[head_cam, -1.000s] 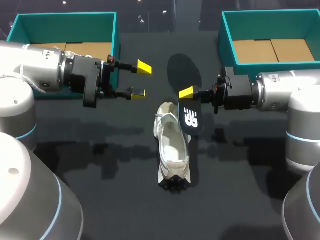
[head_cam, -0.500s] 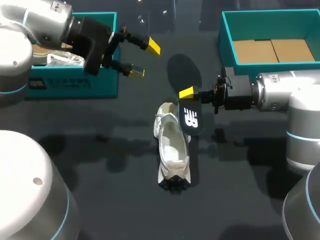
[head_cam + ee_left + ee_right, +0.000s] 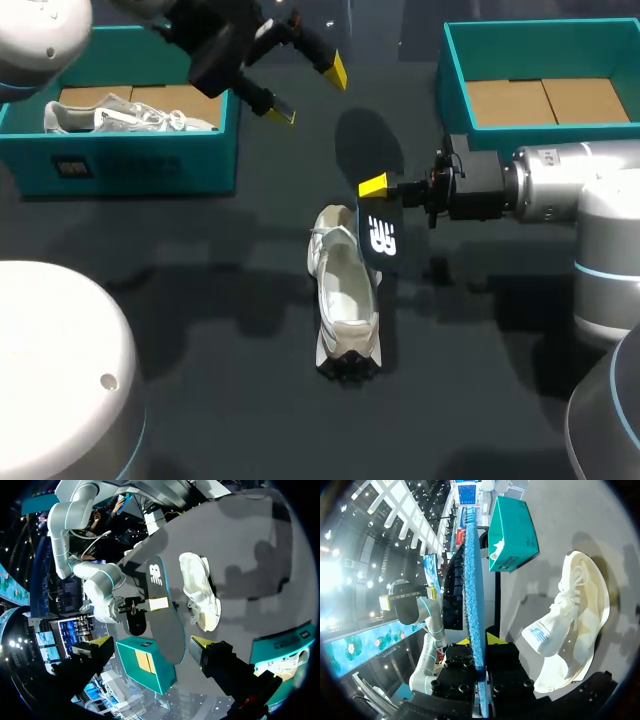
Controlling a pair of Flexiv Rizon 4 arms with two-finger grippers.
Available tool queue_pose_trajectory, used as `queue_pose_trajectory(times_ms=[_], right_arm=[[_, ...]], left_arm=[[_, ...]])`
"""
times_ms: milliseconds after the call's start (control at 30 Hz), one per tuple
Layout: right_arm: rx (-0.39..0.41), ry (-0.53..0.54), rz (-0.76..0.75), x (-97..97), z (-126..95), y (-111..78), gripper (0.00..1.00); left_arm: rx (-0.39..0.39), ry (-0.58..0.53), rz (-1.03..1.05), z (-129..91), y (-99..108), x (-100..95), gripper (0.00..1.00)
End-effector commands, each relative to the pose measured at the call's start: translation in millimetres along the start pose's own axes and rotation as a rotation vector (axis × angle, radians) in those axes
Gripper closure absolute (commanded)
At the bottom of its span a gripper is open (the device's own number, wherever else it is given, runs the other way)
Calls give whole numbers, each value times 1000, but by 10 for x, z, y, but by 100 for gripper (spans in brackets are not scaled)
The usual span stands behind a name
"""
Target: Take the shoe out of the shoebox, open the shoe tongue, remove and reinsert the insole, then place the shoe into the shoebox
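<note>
Now the right tool (image 3: 374,187) is clamped on the dark insole (image 3: 380,238) over one end of the white shoe (image 3: 343,300) lying on the table (image 3: 200,340); the left tool (image 3: 309,93) hangs, fingers apart, near the left shoebox (image 3: 150,165).

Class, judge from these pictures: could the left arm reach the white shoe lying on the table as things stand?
Probably yes. The left gripper hangs open, with bare table between it and the shoe; the right gripper holds the insole only at the shoe's other side.

Head view: the insole (image 3: 381,238) conceals one finger of the right claw (image 3: 380,190) and part of the shoe (image 3: 345,300).
</note>
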State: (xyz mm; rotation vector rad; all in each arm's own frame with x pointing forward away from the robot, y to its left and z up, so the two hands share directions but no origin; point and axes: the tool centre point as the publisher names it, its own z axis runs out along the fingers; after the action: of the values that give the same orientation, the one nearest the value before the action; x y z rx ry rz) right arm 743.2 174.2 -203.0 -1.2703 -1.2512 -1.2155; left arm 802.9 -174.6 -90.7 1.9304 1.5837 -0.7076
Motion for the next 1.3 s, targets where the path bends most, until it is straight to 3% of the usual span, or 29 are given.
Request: queue_pose_trajectory(times_ms=[33,233,400,633,833,1300], right_arm=[[-1,-2,1,-4,16,-1,100],[-1,-2,1,-4,16,-1,100],[-1,-2,1,-4,16,-1,100],[-1,-2,1,-4,16,-1,100],[-1,-2,1,-4,16,-1,100],[-1,-2,1,-4,16,-1,100]], left_arm=[[8,45,22,10,20,-69,0],[30,178,69,36,87,-359,0],[70,329,22,102,151,-463,0],[50,486,41,106,173,-623,0],[82,594,17,155,211,-707,0],[41,723,-45,239,218,-760,0]])
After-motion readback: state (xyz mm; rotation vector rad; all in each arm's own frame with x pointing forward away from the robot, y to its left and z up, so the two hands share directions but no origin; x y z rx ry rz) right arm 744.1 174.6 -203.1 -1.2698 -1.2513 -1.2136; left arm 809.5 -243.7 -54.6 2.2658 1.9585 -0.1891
